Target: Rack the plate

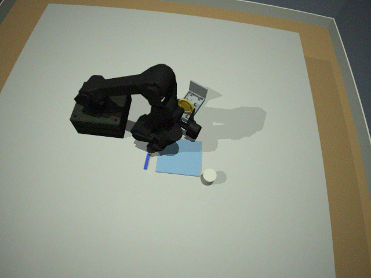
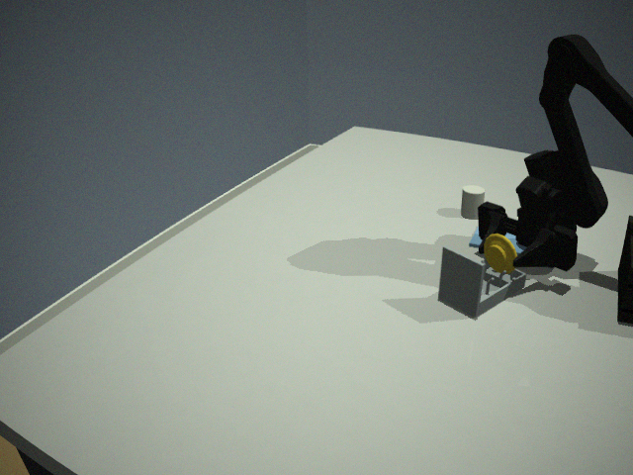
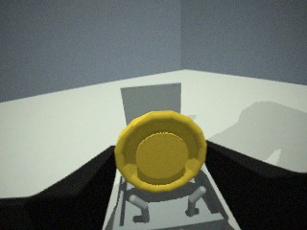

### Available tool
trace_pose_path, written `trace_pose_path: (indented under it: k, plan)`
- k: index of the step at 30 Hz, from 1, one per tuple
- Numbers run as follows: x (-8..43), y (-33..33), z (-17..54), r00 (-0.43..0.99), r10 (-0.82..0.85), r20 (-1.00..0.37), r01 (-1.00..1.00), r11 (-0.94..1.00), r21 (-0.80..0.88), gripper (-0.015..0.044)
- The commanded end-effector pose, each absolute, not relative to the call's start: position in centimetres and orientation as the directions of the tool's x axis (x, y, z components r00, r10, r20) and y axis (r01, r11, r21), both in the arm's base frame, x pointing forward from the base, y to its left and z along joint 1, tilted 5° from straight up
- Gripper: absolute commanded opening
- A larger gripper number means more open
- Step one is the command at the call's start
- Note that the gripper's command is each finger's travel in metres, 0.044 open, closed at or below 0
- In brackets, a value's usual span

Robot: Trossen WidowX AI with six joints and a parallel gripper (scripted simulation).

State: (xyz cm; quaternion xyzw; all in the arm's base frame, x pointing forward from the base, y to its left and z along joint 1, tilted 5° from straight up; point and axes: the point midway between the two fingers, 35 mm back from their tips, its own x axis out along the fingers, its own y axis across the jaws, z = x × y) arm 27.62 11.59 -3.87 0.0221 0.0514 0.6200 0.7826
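pale grey desk (image 1: 209, 224) with a tan border, dark blue-grey walls behind. my gripper (image 3: 159, 148) is clamped on the yellow plate (image 3: 160, 150), held upright just above the dish rack (image 2: 470, 288) near the desk's middle. the fingers show on either side of the plate from above; my wrist view and the exterior view show the rack's pegs (image 3: 194, 198) under the plate. whether the plate touches the rails i cannot tell.

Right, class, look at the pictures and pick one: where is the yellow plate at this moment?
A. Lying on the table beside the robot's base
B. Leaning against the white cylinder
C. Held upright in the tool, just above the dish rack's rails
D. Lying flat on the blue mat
C: the yellow plate stands on edge between the tool's dark fingers, with the dish rack's rails just below it.
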Motion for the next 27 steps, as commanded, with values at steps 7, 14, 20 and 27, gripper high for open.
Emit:
trace_pose_path:
  k: [7, 14, 20, 27]
  plan:
    - [27.61, 11.59, -3.86, 0.226, 0.973, -0.053, -0.968, 0.23, 0.099, 0.0131]
    - [27.61, 11.59, -3.86, 0.226, 0.973, -0.053, -0.968, 0.23, 0.099, 0.0315]
    - [27.61, 11.59, -3.86, 0.226, 0.973, -0.053, -0.968, 0.23, 0.099, 0.04]
    - [27.66, 11.57, -3.7, 0.226, 0.973, -0.053, -0.968, 0.231, 0.098, 0.04]
